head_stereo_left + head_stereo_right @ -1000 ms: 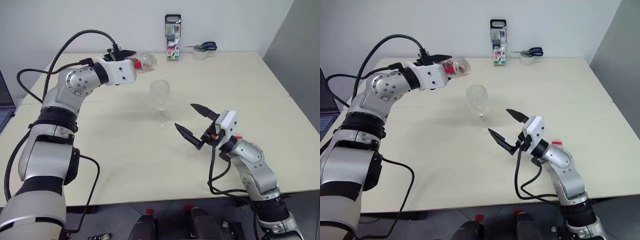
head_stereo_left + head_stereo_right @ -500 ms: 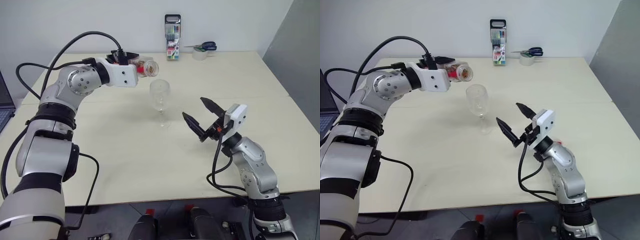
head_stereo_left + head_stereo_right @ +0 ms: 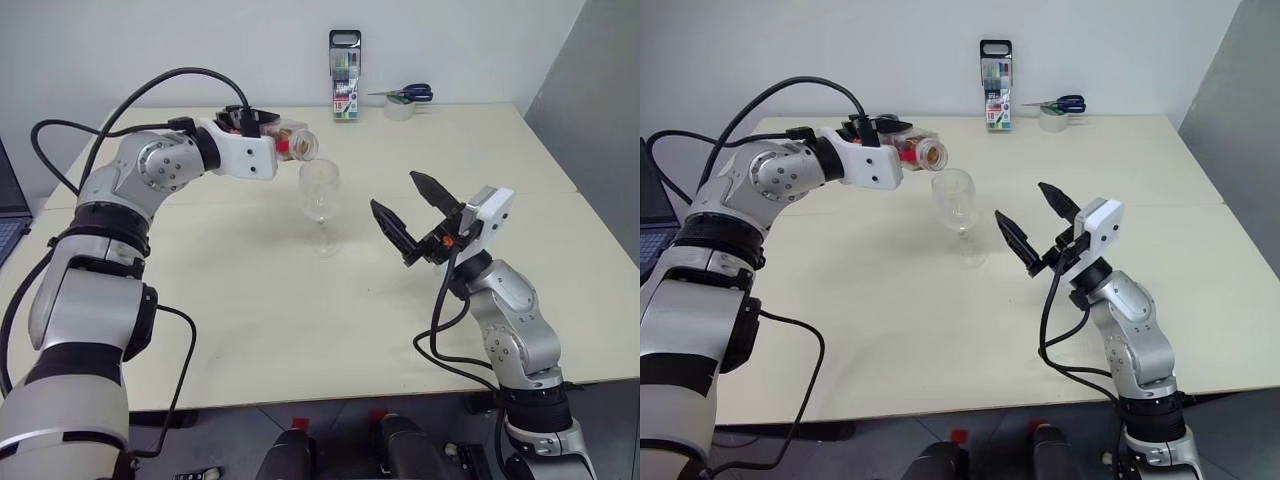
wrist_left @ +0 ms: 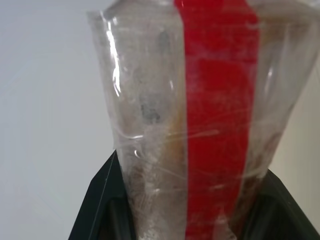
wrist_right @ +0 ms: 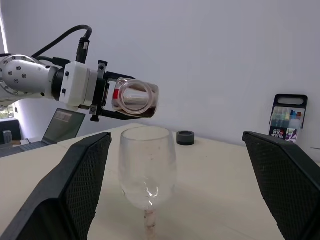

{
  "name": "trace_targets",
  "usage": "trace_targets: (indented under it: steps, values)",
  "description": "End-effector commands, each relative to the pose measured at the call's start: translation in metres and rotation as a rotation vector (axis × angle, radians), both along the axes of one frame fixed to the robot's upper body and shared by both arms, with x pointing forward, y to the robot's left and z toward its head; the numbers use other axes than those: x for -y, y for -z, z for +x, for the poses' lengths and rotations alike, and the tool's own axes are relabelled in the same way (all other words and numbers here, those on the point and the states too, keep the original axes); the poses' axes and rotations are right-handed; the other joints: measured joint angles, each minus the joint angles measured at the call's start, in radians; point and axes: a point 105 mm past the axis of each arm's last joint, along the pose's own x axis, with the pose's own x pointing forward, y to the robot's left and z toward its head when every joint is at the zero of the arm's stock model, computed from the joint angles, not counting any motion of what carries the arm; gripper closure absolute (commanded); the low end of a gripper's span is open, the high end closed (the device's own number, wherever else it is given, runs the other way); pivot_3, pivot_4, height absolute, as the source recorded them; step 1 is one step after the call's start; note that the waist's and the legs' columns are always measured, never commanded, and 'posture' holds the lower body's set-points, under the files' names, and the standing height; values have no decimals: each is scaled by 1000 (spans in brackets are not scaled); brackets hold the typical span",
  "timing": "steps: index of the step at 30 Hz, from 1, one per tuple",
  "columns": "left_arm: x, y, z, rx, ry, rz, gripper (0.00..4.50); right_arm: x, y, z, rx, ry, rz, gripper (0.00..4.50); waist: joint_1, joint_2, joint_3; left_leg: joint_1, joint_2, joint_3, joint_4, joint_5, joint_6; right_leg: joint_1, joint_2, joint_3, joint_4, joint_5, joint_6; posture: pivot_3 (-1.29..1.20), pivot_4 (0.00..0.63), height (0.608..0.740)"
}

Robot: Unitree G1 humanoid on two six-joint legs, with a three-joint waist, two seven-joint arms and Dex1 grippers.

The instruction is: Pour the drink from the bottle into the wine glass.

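Note:
The wine glass (image 3: pixel 320 190) stands upright near the table's middle, and its bowl looks empty. My left gripper (image 3: pixel 272 133) is shut on the bottle (image 3: pixel 292 143), which lies about level with its uncapped mouth just above the glass's rim on the left. The bottle (image 4: pixel 200 125) shows a red label strip between the black fingers (image 4: pixel 100 210). A little amber drink (image 5: pixel 142 113) lies along the bottle's lower side. My right gripper (image 3: pixel 397 193) hovers open to the right of the glass, holding nothing, with the wine glass (image 5: pixel 147 165) ahead of it.
A marker pack (image 3: pixel 346 75) stands at the table's far edge, with scissors on a tape roll (image 3: pixel 405 100) beside it. A laptop (image 5: pixel 60 127) sits off the table's left side. A small dark ring (image 5: pixel 185 137) lies on the table beyond the glass.
The bottle has rolled and tipped so its mouth has come down toward the glass's rim. My right gripper has risen and drifted right, still open.

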Motion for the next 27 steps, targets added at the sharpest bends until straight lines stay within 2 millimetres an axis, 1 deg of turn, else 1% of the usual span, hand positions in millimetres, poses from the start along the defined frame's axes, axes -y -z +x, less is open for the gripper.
trace_targets:
  steps: [1,10,19,27]
  values:
    - [1,-28,-5,101,15,12,2714,-1,-19,-8,89,-6,7,0,0,0,0,0,0,0,0,0,0,0,0,0,0,0,0,0,150,740]
    - [2,-31,-2,139,0,71,2714,-4,-19,-10,102,-3,-11,0,0,0,0,0,0,1,0,0,0,0,0,0,1,0,0,0,150,740]
    - [-2,-36,1,170,-30,111,2714,-5,-20,-9,107,-1,-17,0,0,0,0,1,-1,2,0,0,0,0,0,1,2,0,0,0,150,740]
    - [-7,-35,3,173,-52,128,2714,-7,-23,-11,122,-6,-21,0,0,0,0,1,-1,2,0,0,0,-1,0,1,2,0,0,0,150,740]
